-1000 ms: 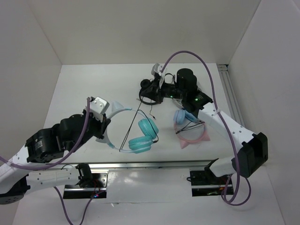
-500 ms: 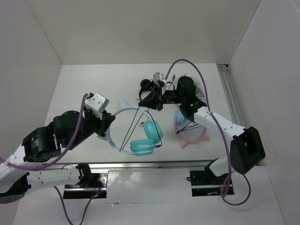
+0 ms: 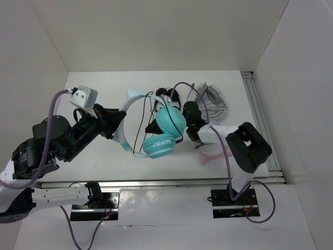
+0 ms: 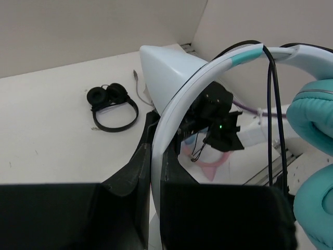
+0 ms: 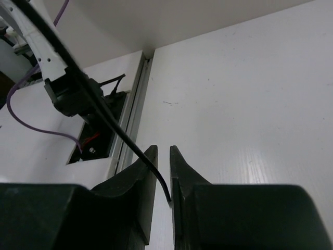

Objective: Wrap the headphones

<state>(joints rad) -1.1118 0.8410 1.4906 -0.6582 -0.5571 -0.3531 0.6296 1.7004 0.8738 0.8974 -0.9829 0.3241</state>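
The left gripper (image 3: 113, 123) is clamped on the white headband (image 4: 171, 112) of the headphones (image 3: 169, 123), holding them raised above the middle of the table (image 3: 93, 94). The right gripper (image 5: 163, 152), reaching behind the teal cups, has its jaws barely apart around the thin black cable (image 5: 117, 130); I cannot tell whether it pinches the cable.

Teal-cupped headphones (image 3: 169, 123), white and pale-blue headband (image 3: 126, 107) with a small pointed ear, lifted over the middle of the table (image 3: 114, 86), band arcing to the left, round cups close together at right, thin black cable (image 3: 139, 127) strung across the arc.
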